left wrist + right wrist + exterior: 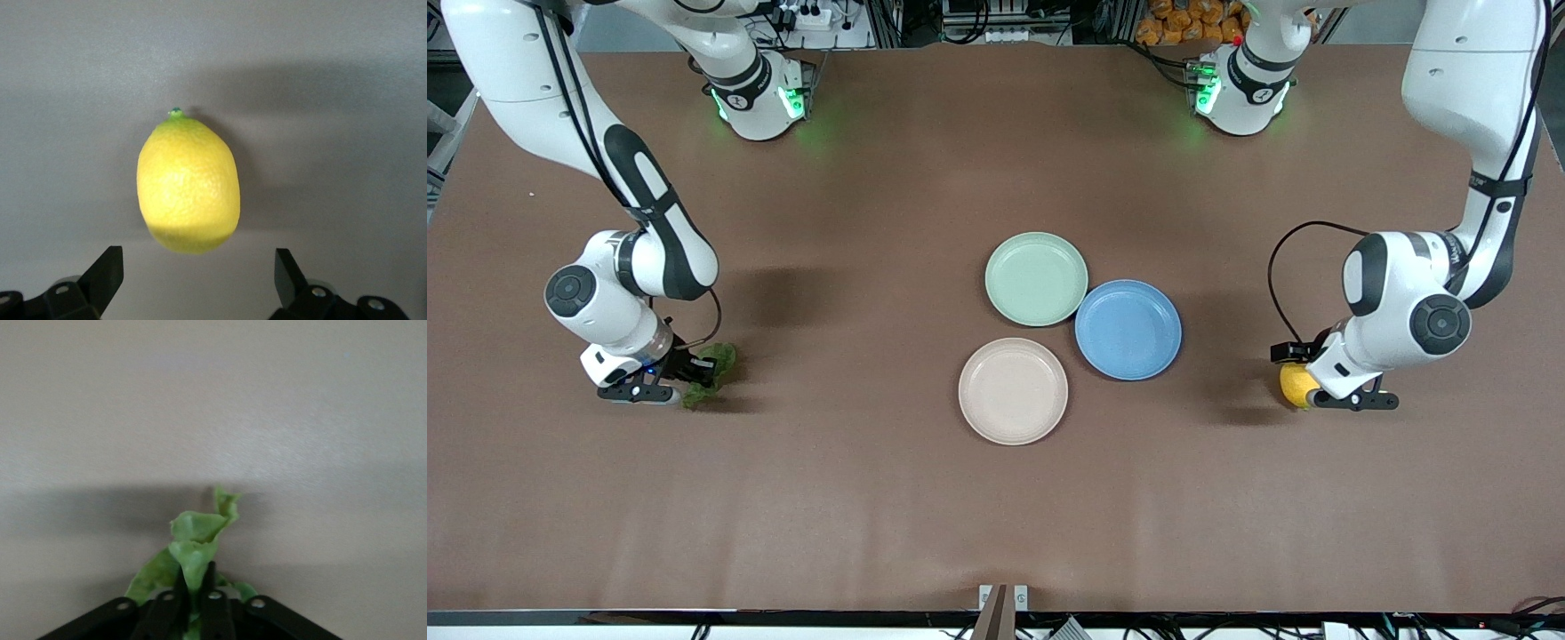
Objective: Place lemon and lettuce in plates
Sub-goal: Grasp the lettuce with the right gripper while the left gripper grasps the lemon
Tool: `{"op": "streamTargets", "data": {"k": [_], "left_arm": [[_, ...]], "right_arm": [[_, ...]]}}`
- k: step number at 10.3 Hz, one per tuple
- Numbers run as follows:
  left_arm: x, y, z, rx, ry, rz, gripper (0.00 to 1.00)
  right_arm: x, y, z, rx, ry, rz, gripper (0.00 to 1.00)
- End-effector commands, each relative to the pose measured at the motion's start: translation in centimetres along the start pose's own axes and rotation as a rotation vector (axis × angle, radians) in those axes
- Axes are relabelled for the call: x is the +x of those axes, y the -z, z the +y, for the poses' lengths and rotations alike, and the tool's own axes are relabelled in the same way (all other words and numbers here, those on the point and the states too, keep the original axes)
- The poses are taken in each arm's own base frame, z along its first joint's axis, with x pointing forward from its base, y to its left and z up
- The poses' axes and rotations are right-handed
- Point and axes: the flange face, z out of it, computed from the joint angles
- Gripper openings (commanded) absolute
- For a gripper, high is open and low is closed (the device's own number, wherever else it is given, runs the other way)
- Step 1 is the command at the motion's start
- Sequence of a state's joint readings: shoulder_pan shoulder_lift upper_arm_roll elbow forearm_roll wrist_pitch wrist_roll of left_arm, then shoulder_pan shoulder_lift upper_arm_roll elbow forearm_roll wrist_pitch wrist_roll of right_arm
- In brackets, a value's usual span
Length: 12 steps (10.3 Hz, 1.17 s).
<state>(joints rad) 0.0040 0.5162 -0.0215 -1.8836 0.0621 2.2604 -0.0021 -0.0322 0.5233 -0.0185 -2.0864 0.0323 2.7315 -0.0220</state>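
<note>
The lemon (188, 187) lies on the desk below the left gripper's (193, 273) wide-open jaws, ungrasped. The lettuce (197, 550) is pinched in the right gripper's (193, 603) closed jaws. Next: lower, close, lift, carry both to the plates (1036, 277).

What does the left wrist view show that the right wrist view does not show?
Only the left wrist view shows the lemon, lying on the table beyond the open fingers of the left gripper, not yet gripped. Only the right wrist view shows the lettuce, pinched in the shut right gripper. Both share the bare brown table as background, and neither shows any plate.
</note>
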Motion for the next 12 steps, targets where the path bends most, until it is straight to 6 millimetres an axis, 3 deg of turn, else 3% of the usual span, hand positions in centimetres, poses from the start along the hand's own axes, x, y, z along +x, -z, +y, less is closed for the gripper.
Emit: {"op": "streamTargets", "data": {"k": [1, 4, 5, 8, 9, 12], "left_arm": [[1.9, -1.9, -0.6, 0.035, -0.012, 0.015, 1.00], [3.2, -2.9, -0.8, 0.046, -0.022, 0.022, 1.00], [3.5, -2.4, -1.2, 0.046, -0.017, 0.033, 0.04], [3.7, -1.7, -1.2, 0.047, -0.022, 0.046, 0.00], [4.3, -0.6, -1.2, 0.049, -0.017, 0.069, 0.00], [6.1, 4.0, -0.1, 0.032, 0.008, 0.155, 0.00]], "right_arm": [[0.7, 4.1, -2.1, 0.007, -0.036, -0.029, 0.00], [2.5, 11.0, -3.8, 0.006, -0.088, -0.128, 0.00], [2.7, 13.5, -4.8, 0.005, -0.095, -0.154, 0.00], [2.0, 19.5, -10.8, 0.001, -0.132, -0.230, 0.00], [1.3, 21.1, -14.1, -0.009, -0.160, -0.237, 0.00], [-2.3, 22.4, -25.3, -0.025, -0.298, -0.230, 0.00]]}}
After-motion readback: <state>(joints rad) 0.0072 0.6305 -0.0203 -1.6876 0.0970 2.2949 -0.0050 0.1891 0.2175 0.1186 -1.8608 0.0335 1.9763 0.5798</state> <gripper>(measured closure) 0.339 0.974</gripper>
